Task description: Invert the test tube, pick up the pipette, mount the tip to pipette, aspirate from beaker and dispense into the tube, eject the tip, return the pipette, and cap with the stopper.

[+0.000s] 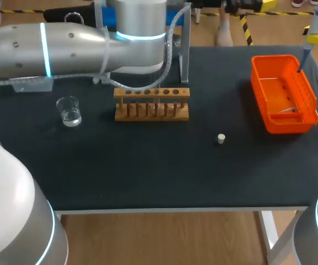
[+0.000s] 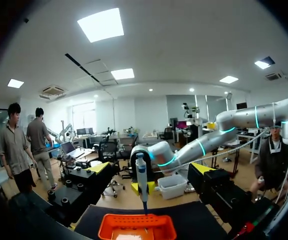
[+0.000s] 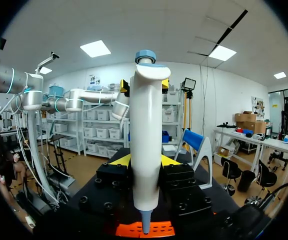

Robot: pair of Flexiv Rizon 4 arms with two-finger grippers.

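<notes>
The pipette (image 3: 145,130) stands upright in the right pincer (image 3: 145,161), whose two fingers close on its white body from both sides. In the head view it hangs over the far right corner of the orange basket (image 1: 312,105), and its narrow lower end reaches down to about the level of the basket's far rim.

The left pincer (image 2: 151,171) is spread wide with nothing between its fingers. It faces across the table (image 1: 148,171) toward the basket and the pipette and is well apart from both. The left arm (image 1: 65,47) lies across the table's far left part, with its thick joint above and behind the wooden rack (image 1: 152,103).

The basket sits near the table's right edge, on the far side. The rack stands around the middle, toward the far side, and the beaker (image 1: 69,110) is to its left, apart from it and nearer the left edge. The small white stopper (image 1: 221,138) lies alone between rack and basket, nearer the front, with dark table surface all round it.

The beaker holds a little clear liquid. In the basket lies something pale and partly clear; I cannot tell what it is. I cannot tell whether any of the rack's holes holds a tube.
</notes>
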